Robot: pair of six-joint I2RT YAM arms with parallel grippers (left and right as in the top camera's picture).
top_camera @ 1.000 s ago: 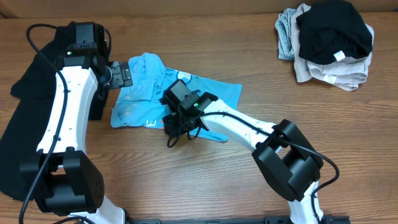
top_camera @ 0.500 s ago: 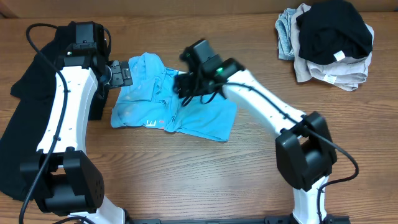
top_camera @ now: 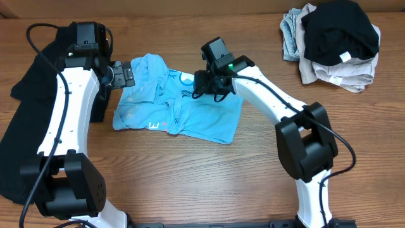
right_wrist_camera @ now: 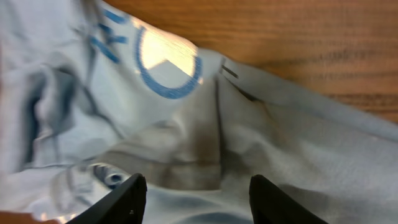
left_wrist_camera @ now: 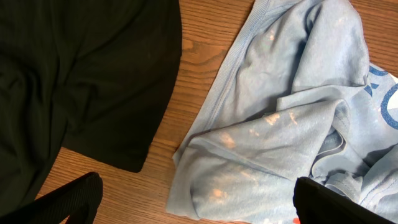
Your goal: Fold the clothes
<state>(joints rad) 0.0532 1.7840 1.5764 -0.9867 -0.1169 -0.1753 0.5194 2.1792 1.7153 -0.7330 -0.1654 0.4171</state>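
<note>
The light blue T-shirt [top_camera: 183,111] lies crumpled at the table's middle, with white and red-orange lettering at its front edge. My left gripper [top_camera: 126,75] is open and empty, hovering at the shirt's left edge; in the left wrist view its fingers [left_wrist_camera: 199,210] straddle the blue cloth [left_wrist_camera: 280,118]. My right gripper [top_camera: 205,87] is open over the shirt's back right part; the right wrist view shows its fingers [right_wrist_camera: 199,202] apart just above the pale cloth [right_wrist_camera: 186,130] with a blue print. The black garment [top_camera: 22,126] lies at the far left, also in the left wrist view [left_wrist_camera: 81,68].
A pile of grey, beige and black clothes [top_camera: 332,44] sits at the back right corner. The left arm reaches over the black garment. Bare wood table [top_camera: 190,183] shows in front of the shirt and between shirt and pile.
My right gripper has moved from the shirt's front edge up to its back right part. The shirt's right side has shifted and bunched differently. The left arm has not moved.
</note>
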